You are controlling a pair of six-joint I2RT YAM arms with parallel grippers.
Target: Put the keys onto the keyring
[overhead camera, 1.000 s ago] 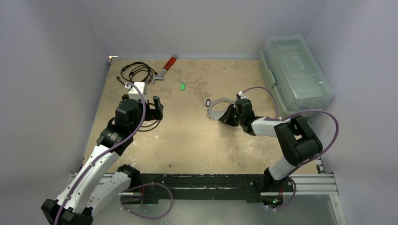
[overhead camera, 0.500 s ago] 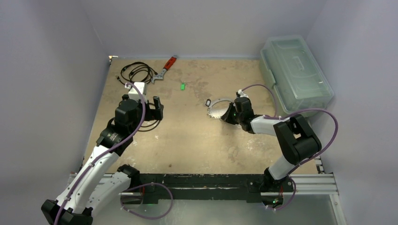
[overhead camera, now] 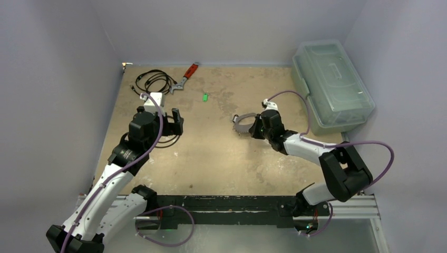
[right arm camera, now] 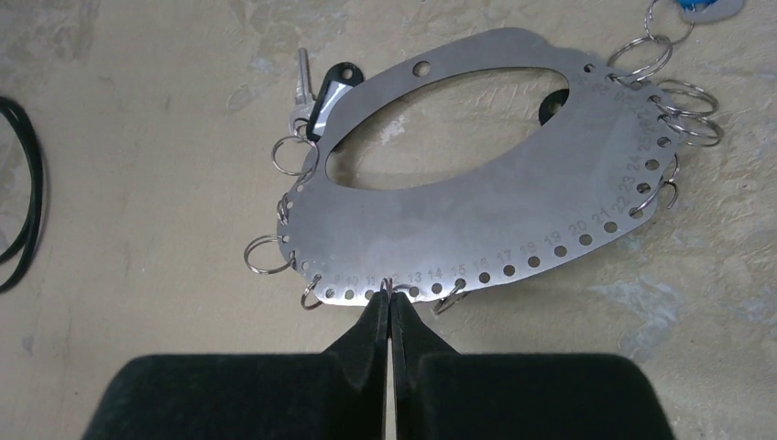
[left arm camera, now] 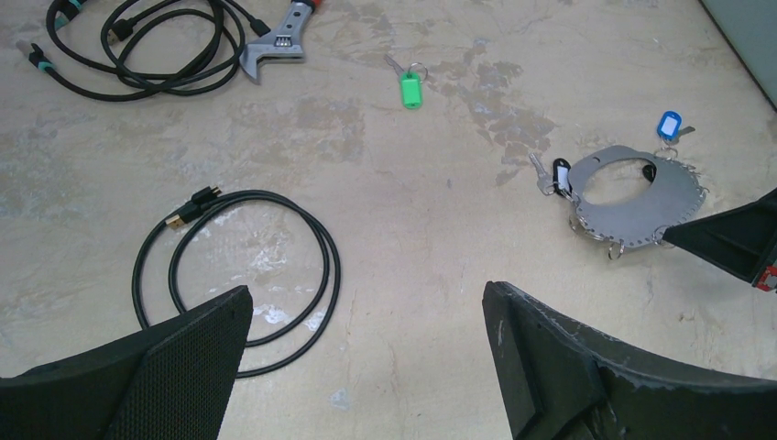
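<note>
Starting at the table's [overhead camera: 211, 158] left edge, a black cable bundle [overhead camera: 153, 80] lies tangled in the far-left corner. Nearer along that edge the left gripper [left arm camera: 366, 298] hangs above the surface, its jaws released and spread wide, holding nothing. A coiled black cable [left arm camera: 328, 261] lies flat just ahead of one of its fingers. The red-handled wrench [overhead camera: 184, 78] rests near the far edge, right of the bundle, with its handle slanting toward the far edge and its head toward the bundle. The green key [left arm camera: 410, 90] lies alone to the right of the wrench, tag toward the arms, ring and shank at its far end. Bare tabletop stretches from the coil across to the keyring and down to the near edge.

The keyring [right arm camera: 499, 225] sits right of the table's middle. It is a flat grey plate with an oval hole. In the right wrist view its long axis slants from lower left to upper right, and its curved, numbered, perforated rim faces the fingers. The dark key [right arm camera: 330, 92] hangs at its left end and the blue key [left arm camera: 670, 124] at its far-right end. The right gripper [right arm camera: 391, 307] is clenched, its tips meeting on the plate's near rim where a small split ring [right arm camera: 388, 290] sits. A clear lidded box [overhead camera: 332, 84] lines the right edge up to the far-right corner, apart from the plate.
</note>
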